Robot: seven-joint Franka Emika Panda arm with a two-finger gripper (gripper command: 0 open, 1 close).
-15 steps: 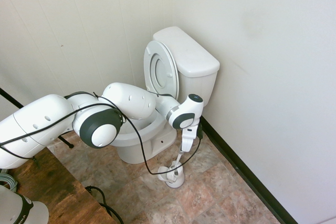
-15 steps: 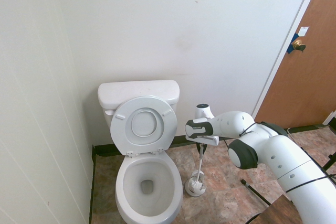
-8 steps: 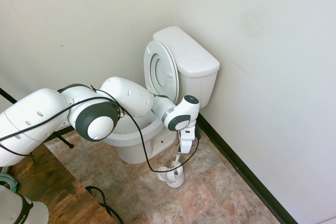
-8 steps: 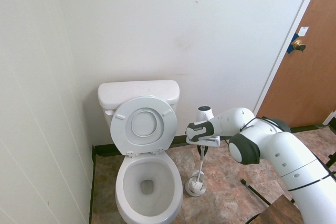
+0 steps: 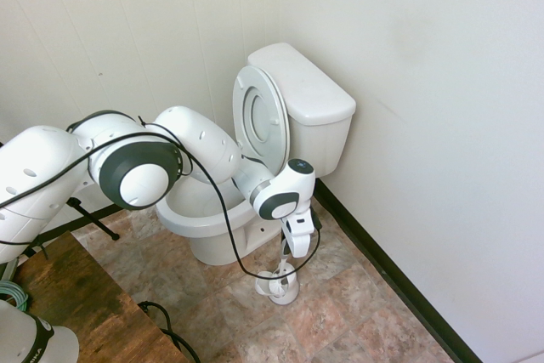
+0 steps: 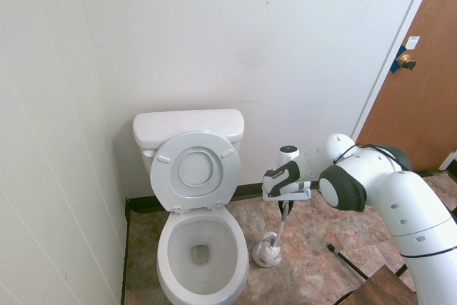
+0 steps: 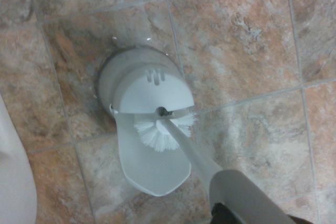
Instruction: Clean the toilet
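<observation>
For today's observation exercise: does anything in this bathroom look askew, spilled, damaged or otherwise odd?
Nothing is spilled or broken. The only thing askew is the toilet brush: it leans tilted in its open holder on the floor beside the toilet, with the gripper at its handle. The toilet's lid and seat stand raised.

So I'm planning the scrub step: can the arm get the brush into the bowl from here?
Probably yes: the lid stands raised, the bowl is open, and the brush sits in its holder right beside it.

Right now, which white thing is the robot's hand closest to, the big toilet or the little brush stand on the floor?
The little brush holder: the gripper hangs right above it, by the brush handle. The toilet sits off to one side.
</observation>
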